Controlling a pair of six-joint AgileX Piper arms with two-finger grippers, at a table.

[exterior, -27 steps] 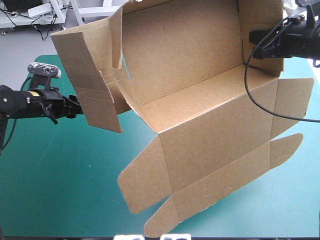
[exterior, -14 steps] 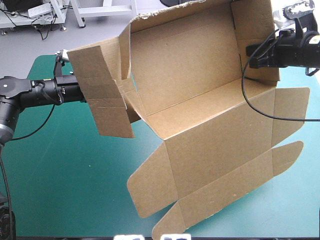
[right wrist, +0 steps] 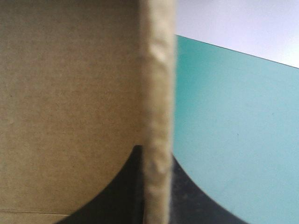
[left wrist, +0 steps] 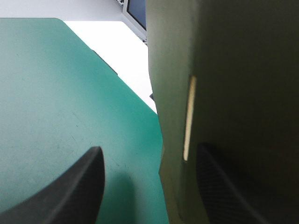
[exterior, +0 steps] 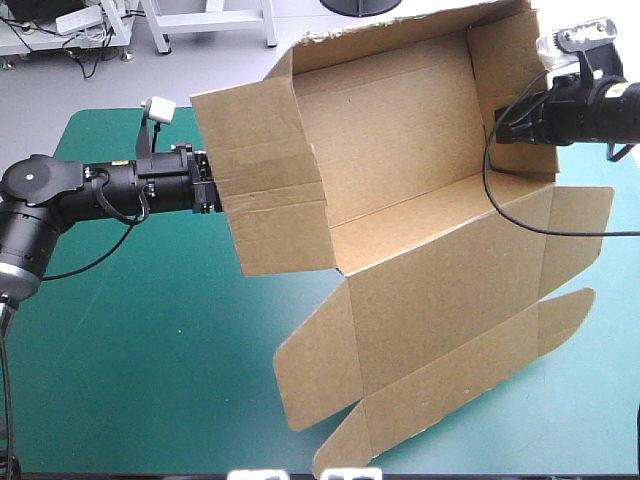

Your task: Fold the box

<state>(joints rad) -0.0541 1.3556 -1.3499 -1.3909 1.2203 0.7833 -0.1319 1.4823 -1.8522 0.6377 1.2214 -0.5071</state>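
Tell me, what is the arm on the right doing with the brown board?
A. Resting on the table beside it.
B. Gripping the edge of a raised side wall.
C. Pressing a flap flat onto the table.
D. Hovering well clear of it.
B: in the right wrist view the right jaws are all but shut on the box, with a raised side wall's cut edge pinched between them.

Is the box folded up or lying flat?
Partly folded: the box has its rear wall and side flaps raised, while front panels lie spread over the teal-green cover.
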